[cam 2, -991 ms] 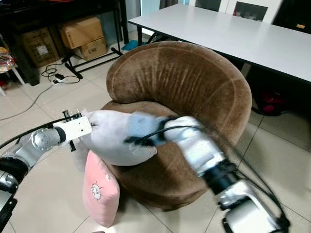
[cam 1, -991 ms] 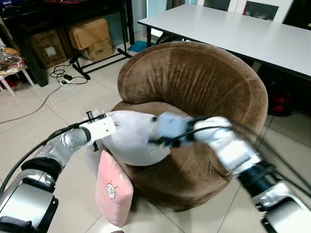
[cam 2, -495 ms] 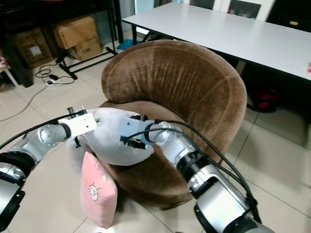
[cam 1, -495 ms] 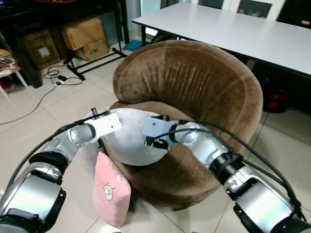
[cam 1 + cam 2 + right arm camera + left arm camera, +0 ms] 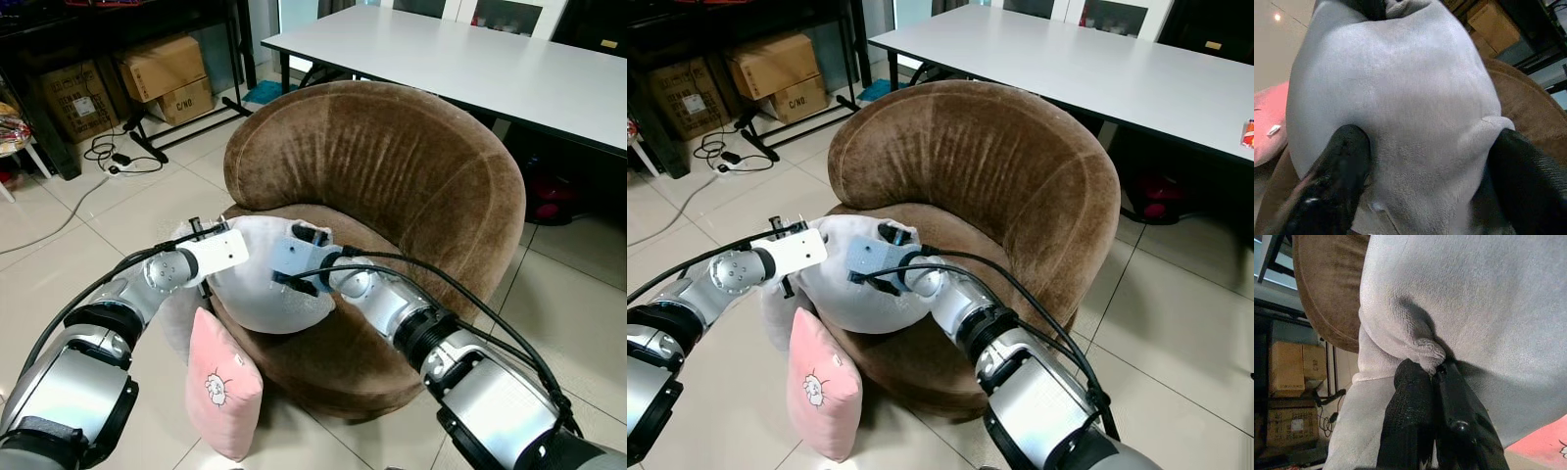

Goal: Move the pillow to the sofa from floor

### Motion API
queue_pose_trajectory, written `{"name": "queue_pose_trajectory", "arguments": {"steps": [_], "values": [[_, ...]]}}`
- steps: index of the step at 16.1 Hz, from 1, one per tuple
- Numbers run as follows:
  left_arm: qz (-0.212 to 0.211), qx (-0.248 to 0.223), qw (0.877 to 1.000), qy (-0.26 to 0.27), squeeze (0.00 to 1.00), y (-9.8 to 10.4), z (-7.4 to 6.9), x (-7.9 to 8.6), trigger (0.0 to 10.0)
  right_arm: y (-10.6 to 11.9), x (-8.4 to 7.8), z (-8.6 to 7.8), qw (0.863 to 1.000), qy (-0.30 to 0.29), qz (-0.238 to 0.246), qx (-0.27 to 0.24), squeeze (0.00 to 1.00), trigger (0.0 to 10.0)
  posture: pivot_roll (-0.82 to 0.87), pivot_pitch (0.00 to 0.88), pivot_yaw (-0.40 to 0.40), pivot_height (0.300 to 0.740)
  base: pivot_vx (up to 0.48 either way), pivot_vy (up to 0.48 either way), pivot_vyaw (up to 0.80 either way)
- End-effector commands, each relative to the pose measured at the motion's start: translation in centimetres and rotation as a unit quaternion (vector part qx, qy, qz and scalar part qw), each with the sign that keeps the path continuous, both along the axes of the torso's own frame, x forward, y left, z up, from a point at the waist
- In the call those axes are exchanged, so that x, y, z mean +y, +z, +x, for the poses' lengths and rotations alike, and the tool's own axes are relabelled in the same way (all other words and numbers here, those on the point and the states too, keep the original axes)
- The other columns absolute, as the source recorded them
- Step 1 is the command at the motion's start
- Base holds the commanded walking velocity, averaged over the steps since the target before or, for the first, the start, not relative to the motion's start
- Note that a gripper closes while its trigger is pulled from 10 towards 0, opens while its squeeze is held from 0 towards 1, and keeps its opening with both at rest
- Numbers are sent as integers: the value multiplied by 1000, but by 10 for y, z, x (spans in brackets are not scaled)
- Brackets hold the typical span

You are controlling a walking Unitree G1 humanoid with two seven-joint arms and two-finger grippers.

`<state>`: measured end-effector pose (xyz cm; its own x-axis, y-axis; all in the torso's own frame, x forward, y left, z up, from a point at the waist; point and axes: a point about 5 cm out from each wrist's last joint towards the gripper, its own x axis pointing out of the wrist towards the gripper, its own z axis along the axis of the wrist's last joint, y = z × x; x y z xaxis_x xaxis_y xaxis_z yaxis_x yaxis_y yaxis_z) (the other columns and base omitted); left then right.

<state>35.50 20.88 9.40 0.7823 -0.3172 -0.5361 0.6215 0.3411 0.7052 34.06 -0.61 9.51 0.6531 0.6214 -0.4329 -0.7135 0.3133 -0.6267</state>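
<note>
Left eye view: a grey pillow was seen resting on the front edge of the seat of a round brown sofa, in the centre of the frame, held between both arms. The left gripper was placed against the pillow's left side; in the left wrist view its two black fingers were pressed together, pinching a fold of the grey fabric. The right gripper was set against the pillow's right side, and in the right wrist view its fingers were spread wide, one at either flank of the pillow and touching it. A pink pillow with a small printed figure was stood upright on the tiled floor at lower left of the frame, leaning against the sofa's base just below the grey one. A long white table was seen behind the sofa at upper right. Cardboard boxes were stacked under a dark stand at upper left, with cables lying on the tiles nearby.
</note>
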Motion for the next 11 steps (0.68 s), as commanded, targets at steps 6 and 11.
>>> {"name": "queue_pose_trajectory", "arguments": {"steps": [6, 11], "values": [[0, 26, 1000, -17, 0, -14, -11, 1, 0, 5, 10, -3, 998, 61, 3, -10, 0, 0, -110, 0, 18, 740, 0, 0, 0], [-3, 25, 1000, -13, 0, -15, -14, 6, 0, 5, 11, -3, 998, 69, -4, -13, 0, 0, -87, 0, 3, 740, 0, 0, 0]]}}
